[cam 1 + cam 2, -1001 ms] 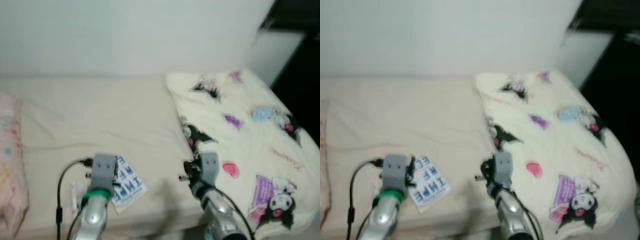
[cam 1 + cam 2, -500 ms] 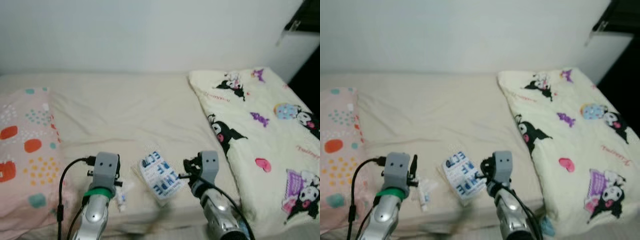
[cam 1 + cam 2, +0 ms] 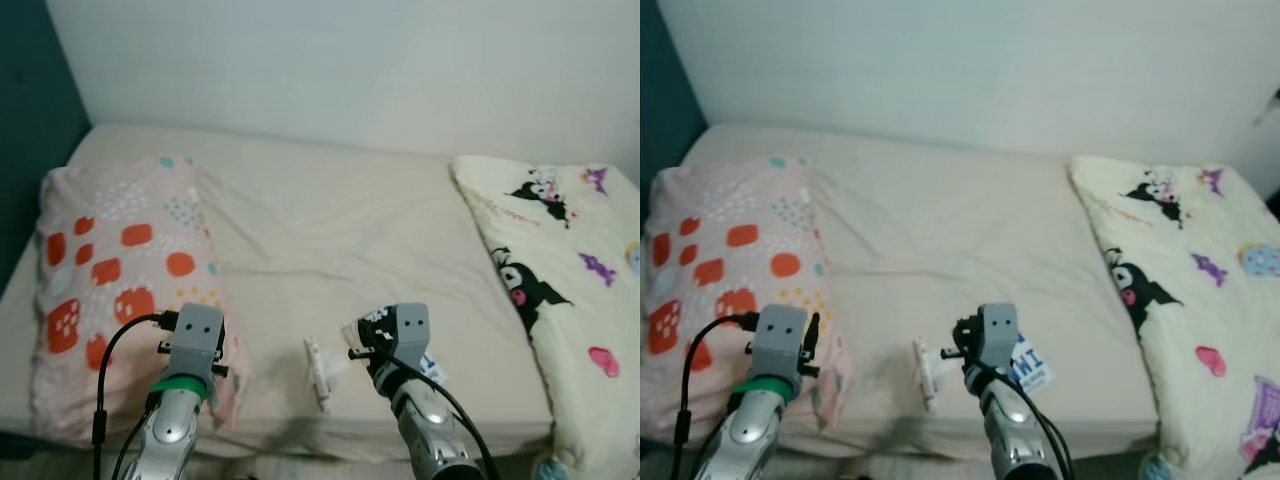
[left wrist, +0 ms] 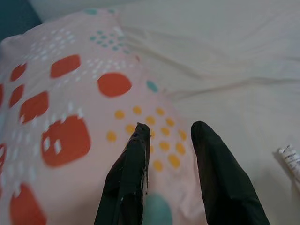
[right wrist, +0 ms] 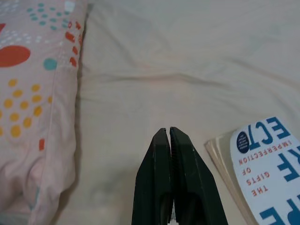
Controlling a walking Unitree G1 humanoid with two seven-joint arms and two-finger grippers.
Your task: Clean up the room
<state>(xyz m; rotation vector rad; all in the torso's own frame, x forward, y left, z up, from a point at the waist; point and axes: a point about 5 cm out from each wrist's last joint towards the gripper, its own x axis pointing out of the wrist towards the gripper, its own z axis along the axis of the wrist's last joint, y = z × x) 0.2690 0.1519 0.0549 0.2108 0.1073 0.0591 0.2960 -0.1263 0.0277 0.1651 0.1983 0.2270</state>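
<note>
— How should the pick-up be done?
— The tube (image 3: 317, 362) and book (image 5: 262, 168) lie at the bed's (image 3: 330, 230) near edge. The right gripper (image 5: 169, 133), pressed together, must be parted first; the left gripper (image 4: 171, 131) is held apart over the pillow (image 3: 120, 260).
— And farther off?
— A cartoon blanket (image 3: 560, 250) is spread along the right edge, under a pale wall (image 3: 350, 60).

Cream bed (image 3: 330, 230) (white wall (image 3: 350, 60) behind).

Closed fingers (image 5: 169, 154) above sheet (image 5: 187, 70), between pillow (image 5: 33, 93) and book (image 5: 262, 168).

Book (image 5: 262, 168): "THE GIFTS OF IMPERFECTION"
</note>
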